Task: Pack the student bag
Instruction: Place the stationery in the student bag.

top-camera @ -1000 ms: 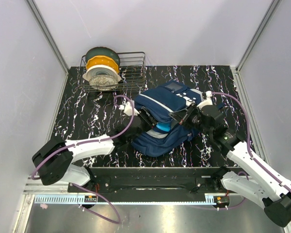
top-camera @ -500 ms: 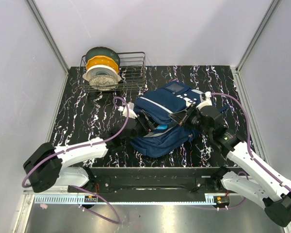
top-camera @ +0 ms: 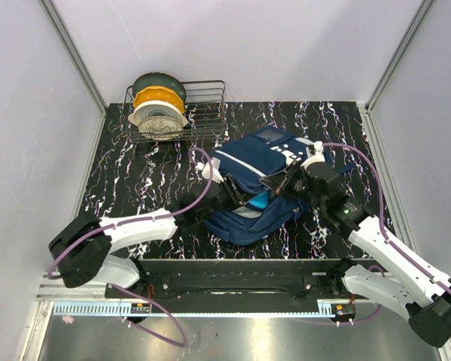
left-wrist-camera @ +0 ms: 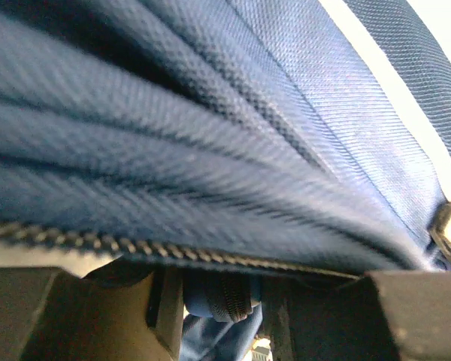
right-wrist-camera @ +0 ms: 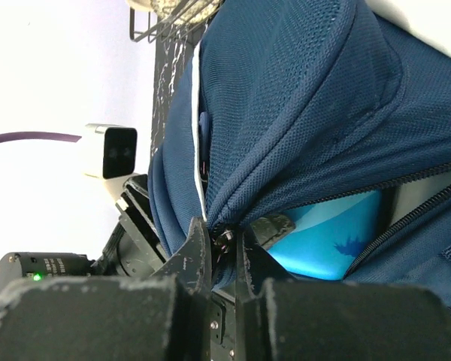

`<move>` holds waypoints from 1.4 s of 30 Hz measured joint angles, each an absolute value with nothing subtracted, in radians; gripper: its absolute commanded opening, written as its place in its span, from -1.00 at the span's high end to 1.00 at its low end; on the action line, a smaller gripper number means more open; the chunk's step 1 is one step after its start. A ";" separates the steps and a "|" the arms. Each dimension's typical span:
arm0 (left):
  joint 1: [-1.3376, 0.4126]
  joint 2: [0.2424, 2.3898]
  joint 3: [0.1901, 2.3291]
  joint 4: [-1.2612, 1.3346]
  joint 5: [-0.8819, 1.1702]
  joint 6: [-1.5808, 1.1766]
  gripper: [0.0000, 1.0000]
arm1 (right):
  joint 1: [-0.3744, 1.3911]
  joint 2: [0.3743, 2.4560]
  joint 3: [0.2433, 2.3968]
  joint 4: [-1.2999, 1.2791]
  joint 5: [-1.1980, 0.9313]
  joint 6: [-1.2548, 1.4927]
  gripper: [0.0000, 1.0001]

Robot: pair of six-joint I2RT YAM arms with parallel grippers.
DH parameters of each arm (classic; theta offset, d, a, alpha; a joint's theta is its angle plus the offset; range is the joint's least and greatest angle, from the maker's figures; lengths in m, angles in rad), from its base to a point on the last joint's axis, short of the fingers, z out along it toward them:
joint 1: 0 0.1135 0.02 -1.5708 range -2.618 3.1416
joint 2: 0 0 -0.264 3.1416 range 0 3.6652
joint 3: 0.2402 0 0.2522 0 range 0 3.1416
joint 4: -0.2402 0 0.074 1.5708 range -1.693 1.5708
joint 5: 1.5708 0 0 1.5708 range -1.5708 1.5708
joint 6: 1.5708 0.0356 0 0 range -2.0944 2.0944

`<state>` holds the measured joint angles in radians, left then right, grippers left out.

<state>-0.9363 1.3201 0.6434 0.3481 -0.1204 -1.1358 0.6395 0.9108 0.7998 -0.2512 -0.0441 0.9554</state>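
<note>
The student bag, navy with white patches and a grey panel, lies on the black marbled table, its zip opening facing the arms. A light blue item shows inside the opening, and also in the right wrist view. My left gripper is at the opening's left end, shut on a fold of the bag's zipper edge; navy fabric fills that view. My right gripper is shut on the bag's zipper at the top flap.
A wire rack holding plates and bowls stands at the table's back left. Grey walls close in the table on three sides. The left arm's wrist camera sits close beside my right gripper.
My left gripper drew back to the left, then moved right again into the bag's opening. The right gripper shifted slightly left, still holding the zipper. The bag shifted a little.
</note>
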 measured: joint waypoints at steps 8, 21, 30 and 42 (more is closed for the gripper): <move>-0.934 1.482 0.705 0.486 -0.105 -1.134 0.17 | 0.625 0.907 0.800 -0.261 0.021 0.953 0.85; -0.932 1.515 0.643 0.618 -0.088 -1.132 -0.56 | 0.625 0.889 0.801 -0.272 0.051 0.955 0.77; -0.970 1.181 0.536 0.506 -0.098 -1.020 -0.77 | 0.603 0.935 0.853 -0.308 -0.012 0.952 0.78; -1.024 0.779 0.532 0.166 -0.205 -0.865 -0.98 | 0.500 0.979 0.933 -0.418 -0.093 0.881 0.78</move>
<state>-1.0241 0.7788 0.5316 0.1658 -0.2054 -0.8646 0.4995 0.9787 0.9329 -0.4179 -0.0925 0.8806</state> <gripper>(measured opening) 0.964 0.126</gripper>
